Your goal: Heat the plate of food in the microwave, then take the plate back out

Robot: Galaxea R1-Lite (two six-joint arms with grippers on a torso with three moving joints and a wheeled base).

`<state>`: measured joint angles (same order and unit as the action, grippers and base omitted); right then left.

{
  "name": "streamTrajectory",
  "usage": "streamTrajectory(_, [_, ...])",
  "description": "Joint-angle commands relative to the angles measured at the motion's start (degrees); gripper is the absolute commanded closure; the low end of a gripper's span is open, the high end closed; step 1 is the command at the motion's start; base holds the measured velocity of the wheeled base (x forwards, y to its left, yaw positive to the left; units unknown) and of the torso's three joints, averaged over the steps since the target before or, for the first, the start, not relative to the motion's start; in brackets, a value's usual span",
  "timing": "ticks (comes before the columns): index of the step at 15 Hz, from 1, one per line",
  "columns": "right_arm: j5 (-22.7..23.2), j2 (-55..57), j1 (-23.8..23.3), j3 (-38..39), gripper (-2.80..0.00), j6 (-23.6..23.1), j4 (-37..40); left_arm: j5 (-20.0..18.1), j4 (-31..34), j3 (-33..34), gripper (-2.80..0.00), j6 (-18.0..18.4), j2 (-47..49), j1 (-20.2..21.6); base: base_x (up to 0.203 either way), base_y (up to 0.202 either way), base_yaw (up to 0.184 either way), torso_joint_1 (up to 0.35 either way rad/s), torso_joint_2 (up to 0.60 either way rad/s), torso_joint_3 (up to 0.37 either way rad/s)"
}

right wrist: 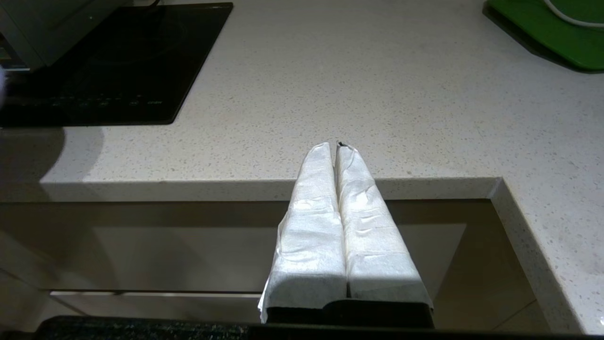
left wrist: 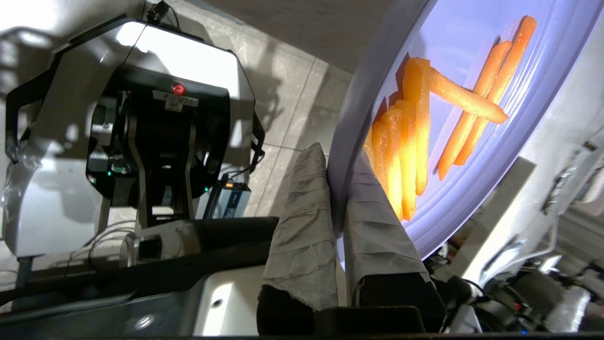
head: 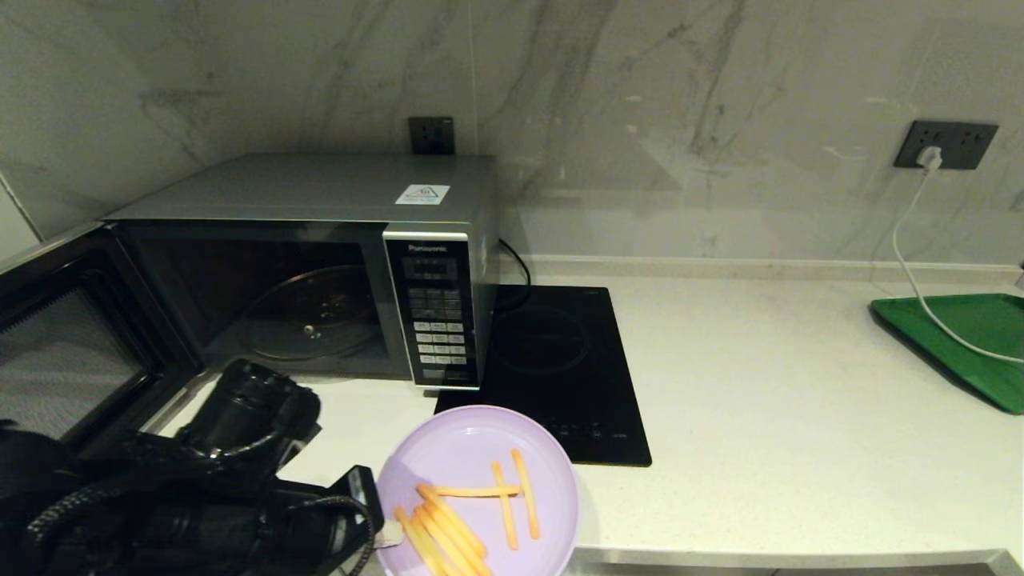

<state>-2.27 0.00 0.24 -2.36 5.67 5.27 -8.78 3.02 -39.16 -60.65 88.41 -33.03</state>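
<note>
The plate of food (head: 468,448), pale lilac with several orange fry sticks (head: 448,524), is at the counter's front edge, in front of the microwave's button panel (head: 436,312). My left gripper (head: 386,534) is shut on the plate's near-left rim. In the left wrist view its taped fingers (left wrist: 302,208) pinch the plate rim (left wrist: 356,99) from both sides, with the fries (left wrist: 410,141) just beyond. The microwave (head: 320,192) stands at the back left, its door (head: 56,352) swung open to the left and the glass turntable (head: 312,312) bare. My right gripper (right wrist: 336,146) is shut and empty, low before the counter edge.
A black induction hob (head: 552,352) lies flush in the counter right of the microwave, its near-left corner under the plate. A green tray (head: 960,344) with a white cable (head: 920,272) across it sits at the far right. Pale counter (head: 760,400) lies between them.
</note>
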Motion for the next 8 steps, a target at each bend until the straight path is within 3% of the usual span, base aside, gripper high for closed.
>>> streamTrajectory(1, [0.0,0.1,0.0,0.0,0.00,0.0,0.1,2.7,-1.0,-3.3,0.00,-2.3,7.8,-6.3,0.000,0.000,0.000,0.000,0.00,0.000])
streamTrajectory(4, [0.0,0.1,0.0,0.0,0.00,0.0,0.0,4.3,-1.1,-9.6,0.00,-2.3,13.5,-7.0,0.000,0.000,0.000,0.000,0.00,0.000])
streamTrajectory(8, [0.0,0.1,0.0,0.0,0.00,0.0,0.0,3.5,-0.7,-15.3,0.00,-2.8,18.9,-7.0,0.000,0.000,0.000,0.000,0.00,0.000])
